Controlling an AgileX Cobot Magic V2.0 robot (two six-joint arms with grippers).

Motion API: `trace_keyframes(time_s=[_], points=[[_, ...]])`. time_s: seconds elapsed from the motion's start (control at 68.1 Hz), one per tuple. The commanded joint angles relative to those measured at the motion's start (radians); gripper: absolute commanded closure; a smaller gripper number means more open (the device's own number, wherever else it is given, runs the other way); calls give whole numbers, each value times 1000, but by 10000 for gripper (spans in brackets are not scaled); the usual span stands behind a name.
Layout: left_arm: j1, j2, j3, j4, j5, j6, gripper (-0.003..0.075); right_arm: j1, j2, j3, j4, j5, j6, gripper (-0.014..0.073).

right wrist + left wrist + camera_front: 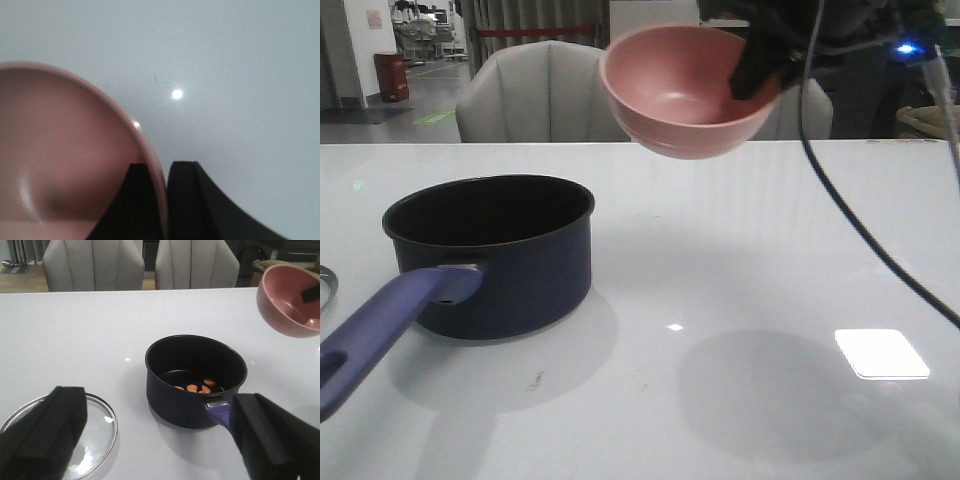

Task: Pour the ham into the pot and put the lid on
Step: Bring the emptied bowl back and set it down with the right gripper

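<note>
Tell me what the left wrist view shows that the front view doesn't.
Only the left wrist view shows the ham lying inside the pot, most of the glass lid flat on the table, and the open left gripper. Only the front view shows most of the pot's handle and the cable hanging from the right arm. Both show the empty pink bowl held in the air by the right gripper.

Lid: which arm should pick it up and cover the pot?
Left. The left gripper is open and empty on the same side as the lid, which lies flat on the table beside the pot, ham already inside. The right gripper is busy, pinching the rim of the pink bowl held in the air.
</note>
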Motion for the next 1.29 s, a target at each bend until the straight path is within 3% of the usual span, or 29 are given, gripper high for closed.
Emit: trace_keyframes(time_s=[0.0, 0.279, 0.602, 0.72, 0.837, 0.94, 1.146, 1.278], points=[[-6, 9, -27, -3, -74, -1, 82, -56, -35, -25, -3, 45, 4, 464], [-6, 9, -27, -3, -74, -1, 82, -118, 61, -25, -4, 161, 5, 464], [-6, 9, -27, -3, -74, -1, 82, -120, 191, -26, -5, 192, 5, 454], [-6, 9, -27, -3, -74, -1, 82, -120, 206, -26, -26, 196, 5, 360], [-6, 9, -27, -3, -74, -1, 82, -120, 202, -29, -56, 203, 5, 185], [-6, 9, -27, -3, -74, -1, 82, -120, 180, -30, -83, 216, 5, 98], [-6, 9, -27, -3, -76, -1, 82, -120, 65, -17, -113, 241, 4, 90], [-6, 9, -27, 9, -90, -1, 82, -97, -74, 61, -114, 174, -9, 90]])
